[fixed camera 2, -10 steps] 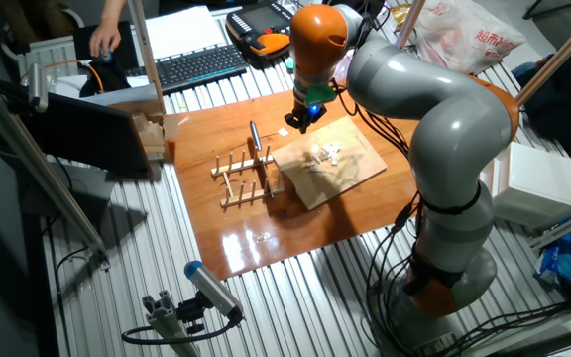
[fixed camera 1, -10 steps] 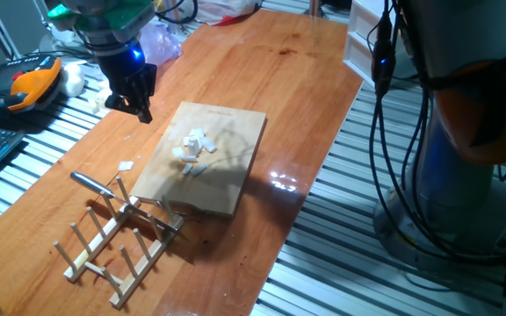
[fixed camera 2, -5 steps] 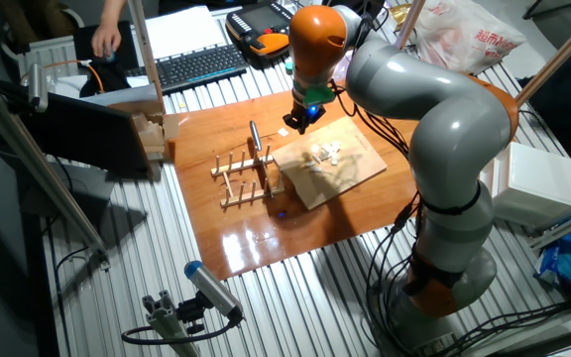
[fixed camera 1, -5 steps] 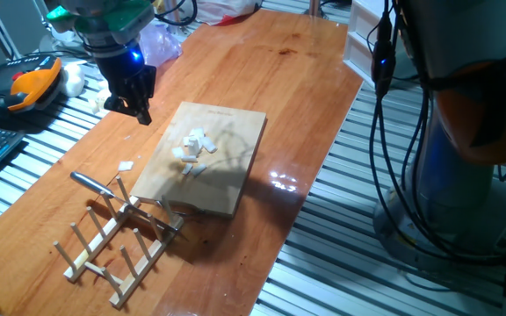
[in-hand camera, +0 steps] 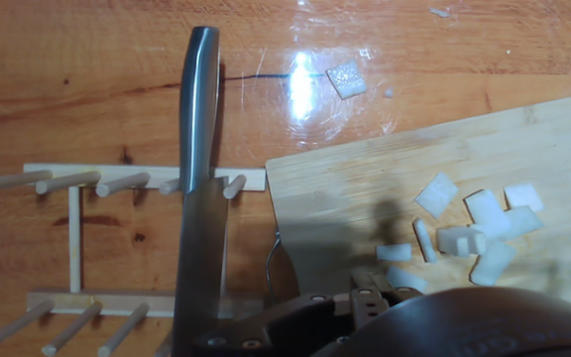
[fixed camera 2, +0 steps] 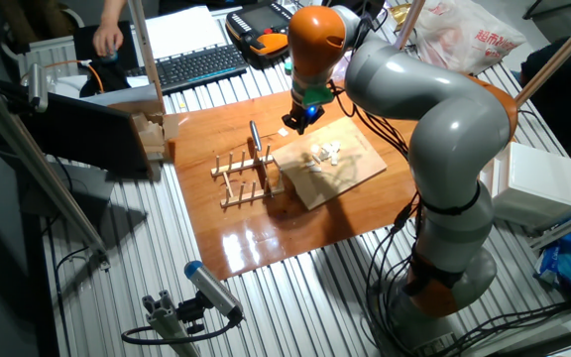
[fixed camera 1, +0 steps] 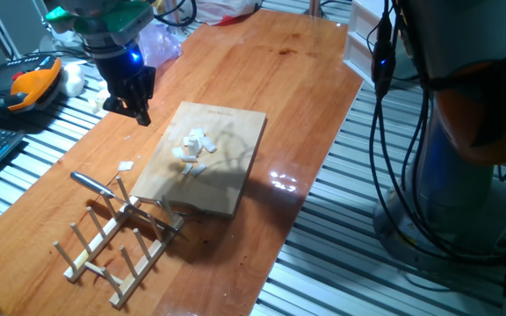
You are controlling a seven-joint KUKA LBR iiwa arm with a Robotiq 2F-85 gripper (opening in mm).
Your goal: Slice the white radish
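Small flat white radish bits (fixed camera 1: 193, 146) piled mid pale wooden cutting board (fixed camera 1: 235, 175); 1 stray off-board on orange wooden bench (fixed camera 1: 306, 79). Look light, moist, brittle; best pinched by flat faces. Black pincer (fixed camera 1: 134, 105) hovering past board corner; clenched or released, cannot tell.

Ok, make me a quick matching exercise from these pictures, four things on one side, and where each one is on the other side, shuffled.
Things:
1. radish pieces
2. stray white bit
3. knife
4. end effector

Places:
A. resting in the wooden rack
B. above the table, beside the board's far corner
C. piled on the cutting board
D. on the bare table, off the board

Pairs: 1-C, 2-D, 3-A, 4-B
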